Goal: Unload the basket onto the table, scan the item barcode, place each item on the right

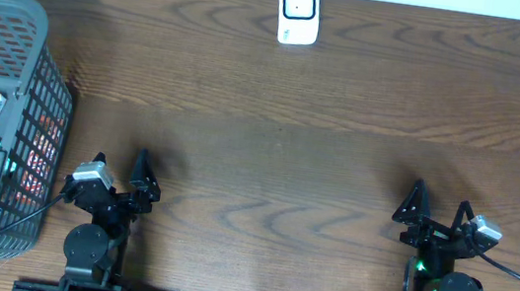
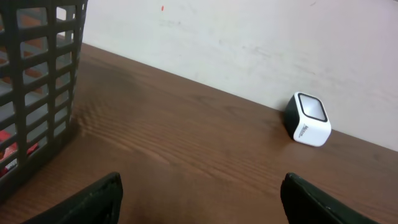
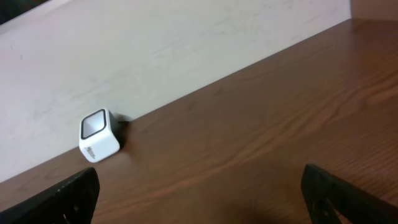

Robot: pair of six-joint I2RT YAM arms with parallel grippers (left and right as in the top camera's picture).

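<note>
Matt wood-grain table [image 1: 344,106], glossy white plastic scanner [image 1: 298,11].

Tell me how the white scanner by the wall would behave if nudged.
The scanner is a boxy cube with rounded corners, so it would probably slide, not roll. It looks small and plastic, so likely light and easily shoved toward the wall close behind. Its glossy shell may slip in a pinch.

I see a dark wooden table [image 1: 267,166] carrying a white scanner [image 1: 297,11] at its far edge (against the wall) and a grey basket [image 1: 43,129] on the left.
</note>
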